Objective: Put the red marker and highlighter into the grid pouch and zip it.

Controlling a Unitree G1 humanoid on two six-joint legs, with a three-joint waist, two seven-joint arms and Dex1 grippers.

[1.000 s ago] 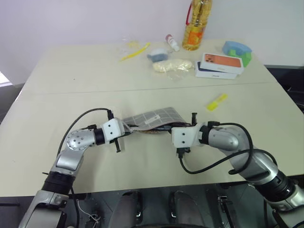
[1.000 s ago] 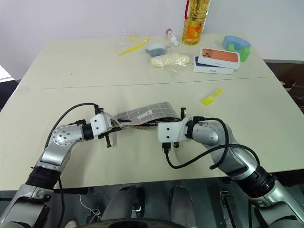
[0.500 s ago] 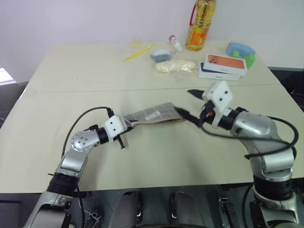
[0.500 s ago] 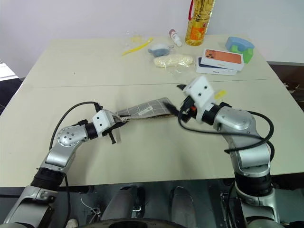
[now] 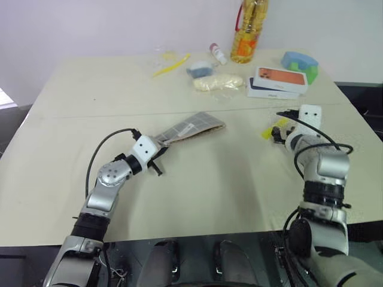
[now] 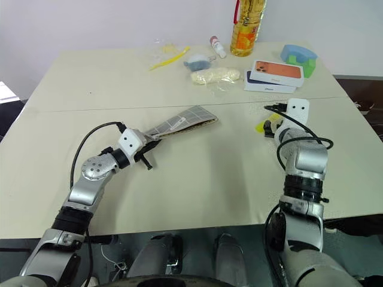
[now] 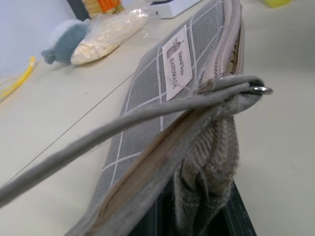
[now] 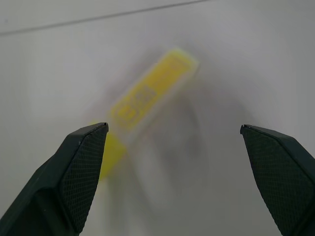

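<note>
Left gripper (image 5: 157, 156) clamps pouch (image 5: 190, 127) by its end, mid-table | right gripper (image 8: 174, 162) spread wide above highlighter (image 8: 147, 101), ungrasped | marker unseen | highlighter, zipping remain

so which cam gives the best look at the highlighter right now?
Right wrist view: the highlighter lies on the table between the open right gripper fingers, large though blurred. In the head views it is a small yellow sliver partly hidden behind the gripper. The left wrist view catches a yellow bit at its upper edge, beyond the grid pouch.
</note>
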